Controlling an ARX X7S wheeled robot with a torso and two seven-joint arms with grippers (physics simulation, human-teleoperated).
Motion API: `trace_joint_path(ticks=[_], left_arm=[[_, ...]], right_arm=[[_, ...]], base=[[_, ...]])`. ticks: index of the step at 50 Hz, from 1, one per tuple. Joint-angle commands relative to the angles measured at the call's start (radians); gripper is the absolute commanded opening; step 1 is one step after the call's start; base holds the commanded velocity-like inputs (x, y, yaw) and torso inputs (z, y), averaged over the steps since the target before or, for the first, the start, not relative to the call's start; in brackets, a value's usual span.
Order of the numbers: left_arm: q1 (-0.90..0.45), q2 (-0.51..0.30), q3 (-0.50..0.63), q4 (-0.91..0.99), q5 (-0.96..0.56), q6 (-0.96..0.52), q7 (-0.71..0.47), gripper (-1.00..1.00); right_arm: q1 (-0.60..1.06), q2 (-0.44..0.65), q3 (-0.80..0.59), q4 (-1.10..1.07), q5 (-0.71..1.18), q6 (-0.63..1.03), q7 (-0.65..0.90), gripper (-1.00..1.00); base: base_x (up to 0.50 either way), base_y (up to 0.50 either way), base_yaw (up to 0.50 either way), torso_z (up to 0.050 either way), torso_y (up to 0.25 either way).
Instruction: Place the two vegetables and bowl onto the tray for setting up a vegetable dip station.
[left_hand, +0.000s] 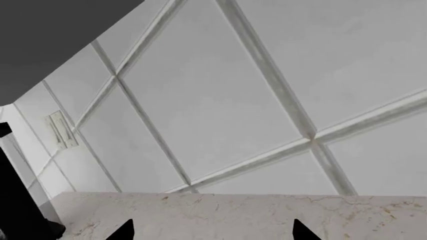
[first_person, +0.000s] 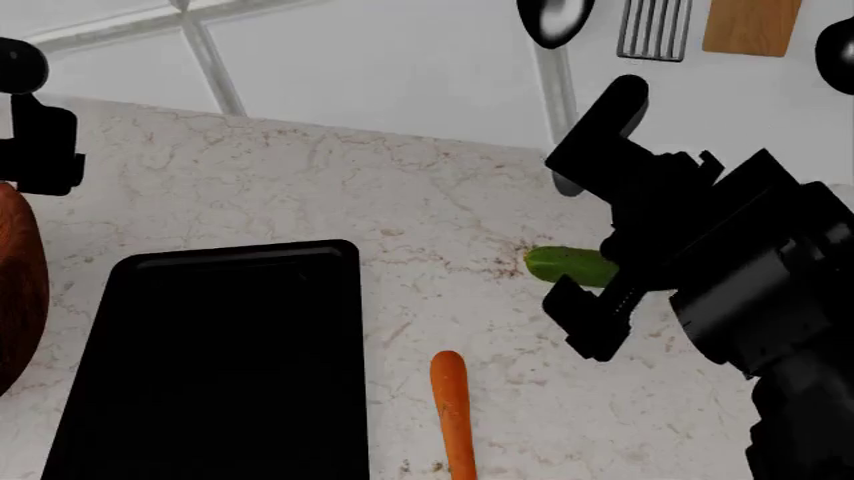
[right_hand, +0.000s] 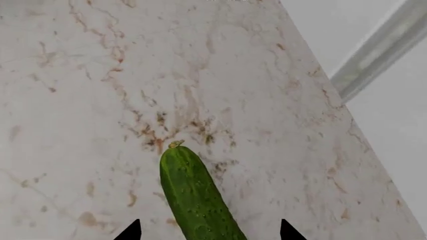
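So far nothing lies on the tray (first_person: 220, 360); the cucumber (first_person: 570, 265) rests on the surface (first_person: 400, 190) between the open right gripper's (first_person: 593, 215) fingers, ungrasped; the carrot (first_person: 453, 410) lies beside the tray; the bowl (first_person: 20, 290) waits left; left gripper (left_hand: 212, 234) open, empty.

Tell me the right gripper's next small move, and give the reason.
Probably lower the right gripper straight onto the cucumber and close. In the wrist view the cucumber lies on the counter, centred between the open fingertips and not gripped. The tray is bare, and the carrot lies beside it.
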Motion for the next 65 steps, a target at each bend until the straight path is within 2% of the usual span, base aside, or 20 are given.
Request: trace_joint_path(ticks=[1,5,12,13,26,27,30,34,37,46,53,54,56,59,65], left_arm=[[0.010,0.018,-0.026,0.057,0.020,-0.053,0.006,1.00],[0.014,0.018,-0.019,0.046,0.023,-0.041,0.003,1.00],[0.008,0.022,-0.009,0.040,0.026,-0.045,-0.004,1.00],[0.006,0.023,-0.006,0.040,0.027,-0.045,-0.004,1.00],[0.013,0.019,-0.017,0.055,0.023,-0.045,-0.007,1.00],[0.013,0.020,-0.020,0.060,0.022,-0.047,-0.007,1.00],[0.023,0.023,-0.041,0.097,0.013,-0.065,-0.007,1.00],[0.037,0.019,-0.063,0.165,0.004,-0.094,-0.006,1.00],[0.035,0.013,-0.068,0.205,-0.003,-0.126,-0.001,1.00],[-0.016,0.028,-0.073,0.291,-0.030,-0.195,0.016,1.00],[-0.035,0.032,-0.087,0.314,-0.040,-0.221,0.022,1.00],[-0.039,0.030,-0.090,0.314,-0.042,-0.221,0.025,1.00],[-0.037,0.027,-0.093,0.317,-0.042,-0.218,0.026,1.00],[-0.054,0.033,-0.097,0.346,-0.048,-0.261,0.024,1.00],[-0.052,0.033,-0.112,0.366,-0.051,-0.276,0.023,1.00]], right_arm=[[-0.031,-0.075,0.027,0.213,-0.038,-0.122,-0.005,1.00],[-0.021,-0.108,0.027,0.330,-0.048,-0.188,-0.007,1.00],[-0.042,-0.109,0.038,0.343,-0.061,-0.184,-0.019,1.00],[-0.044,-0.111,0.028,0.343,-0.077,-0.158,-0.012,-1.00],[-0.028,-0.114,0.025,0.330,-0.121,-0.123,-0.033,-1.00],[-0.025,-0.104,0.023,0.290,-0.122,-0.101,-0.037,-1.00],[-0.005,-0.009,0.041,-0.029,-0.105,0.097,-0.015,-1.00],[0.019,0.054,0.067,-0.288,-0.083,0.256,0.005,-1.00],[0.035,0.064,0.083,-0.387,-0.064,0.336,0.007,-1.00],[0.076,0.014,0.218,-0.505,0.031,0.495,0.049,-1.00],[0.110,-0.088,0.258,-0.521,0.081,0.720,0.088,-1.00],[0.096,-0.099,0.328,-0.544,0.107,0.709,0.108,-1.00],[0.099,-0.120,0.298,-0.555,0.104,0.714,0.104,-1.00],[0.099,-0.172,0.340,-0.540,0.119,0.737,0.131,-1.00],[0.137,-0.258,0.390,-0.384,0.126,0.691,0.137,-1.00]], base=[[0.00,0.00,0.00,0.000,0.000],[0.00,0.00,0.00,0.000,0.000],[0.00,0.00,0.00,-0.002,0.000],[0.00,0.00,0.00,0.000,0.000],[0.00,0.00,0.00,-0.002,0.000],[0.00,0.00,0.00,0.000,0.000],[0.00,0.00,0.00,0.000,0.000],[0.00,0.00,0.00,0.000,0.000],[0.00,0.00,0.00,0.000,0.000],[0.00,0.00,0.00,0.000,0.000],[0.00,0.00,0.00,0.000,0.000],[0.00,0.00,0.00,0.000,0.000],[0.00,0.00,0.00,0.000,0.000],[0.00,0.00,0.00,0.000,0.000],[0.00,0.00,0.00,0.000,0.000]])
